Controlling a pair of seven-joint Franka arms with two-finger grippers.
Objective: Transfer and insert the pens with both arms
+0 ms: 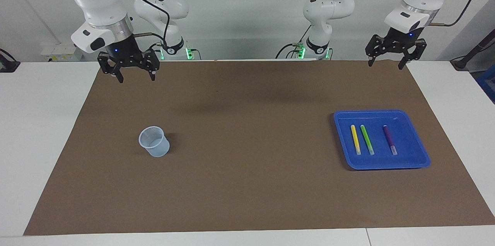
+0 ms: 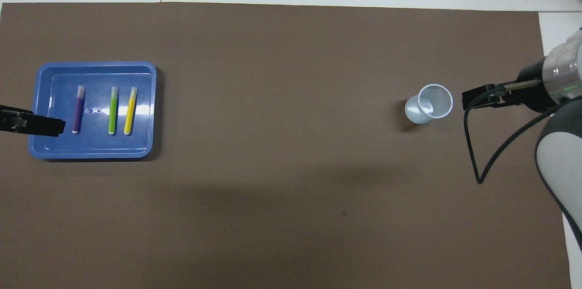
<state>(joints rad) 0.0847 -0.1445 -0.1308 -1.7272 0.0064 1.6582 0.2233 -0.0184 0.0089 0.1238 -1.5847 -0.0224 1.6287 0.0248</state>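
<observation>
Your stock: 3 pens, yellow pen (image 1: 355,139), green pen (image 1: 367,139), purple pen (image 1: 390,140), lie apart in the blue tray (image 1: 386,163) toward the left arm's end. Pale cup (image 1: 154,141) stands toward the right arm's end. Left gripper (image 1: 386,64) and right gripper (image 1: 134,79) hang spread, empty, over the mat's two ends.

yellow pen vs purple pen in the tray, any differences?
Colour: the yellow pen versus the purple pen. Spacing: the yellow pen lies close beside the green pen; the purple pen lies apart, toward the left arm's end of the blue tray. Shared: both flat, roughly parallel, untouched.
</observation>
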